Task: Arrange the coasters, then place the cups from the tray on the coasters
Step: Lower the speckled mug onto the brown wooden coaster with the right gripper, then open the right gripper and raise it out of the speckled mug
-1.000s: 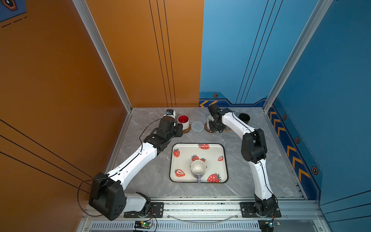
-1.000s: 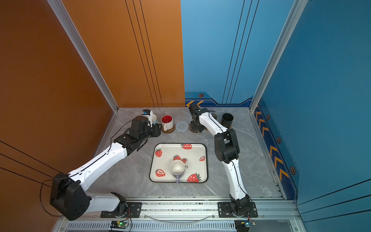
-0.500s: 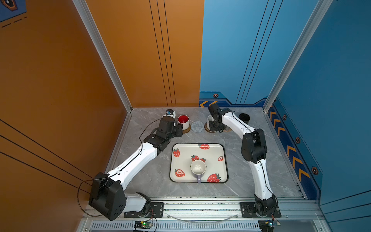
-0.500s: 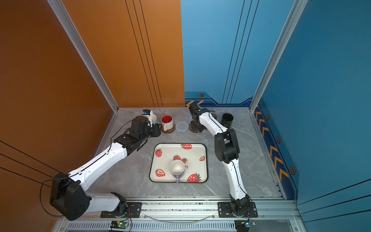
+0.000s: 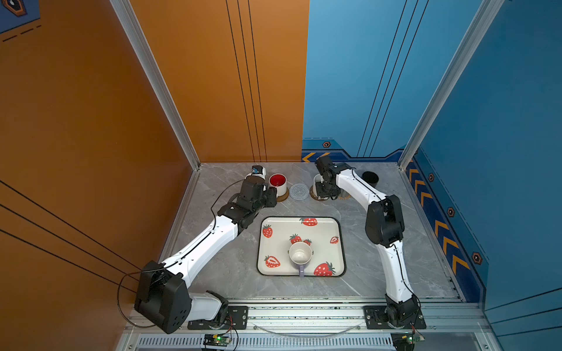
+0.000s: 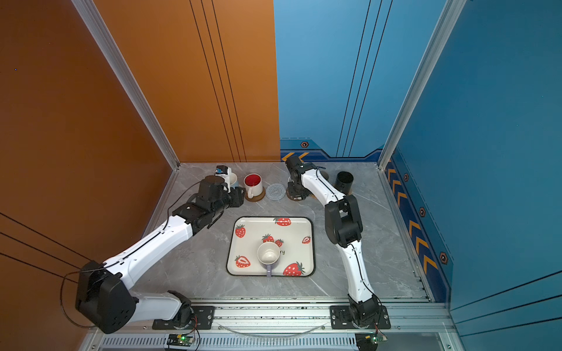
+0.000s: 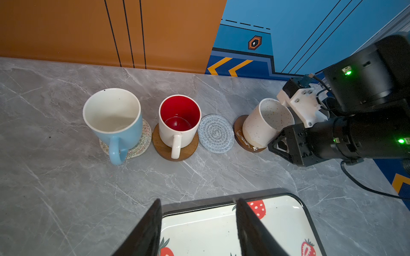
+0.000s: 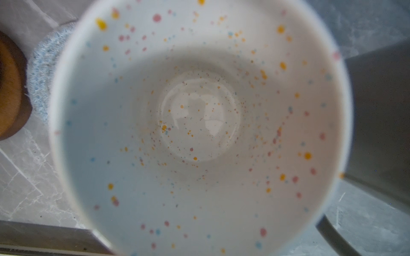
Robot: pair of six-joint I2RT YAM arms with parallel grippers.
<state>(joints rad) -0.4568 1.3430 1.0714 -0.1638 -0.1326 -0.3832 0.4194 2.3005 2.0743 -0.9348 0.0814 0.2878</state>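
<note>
Along the back wall, the light blue cup (image 7: 113,117) stands on a beige woven coaster (image 7: 144,141). Beside it the red-inside cup (image 7: 178,122) sits on a brown wooden coaster (image 7: 162,146), then comes a bare grey woven coaster (image 7: 215,134). The speckled cup (image 7: 264,124) rests on another brown coaster (image 7: 239,133), with my right gripper (image 5: 324,191) against its side; the fingers are hidden. The lavender cup (image 5: 300,254) stands on the tray (image 5: 340,243). My left gripper (image 7: 198,200) hangs open and empty over the tray's far rim.
The black cup (image 5: 370,179) stands at the back right, near the blue wall. My right arm stretches along the tray's right side, and my left arm lies diagonally across the table's left part. Walls close in the back and both sides.
</note>
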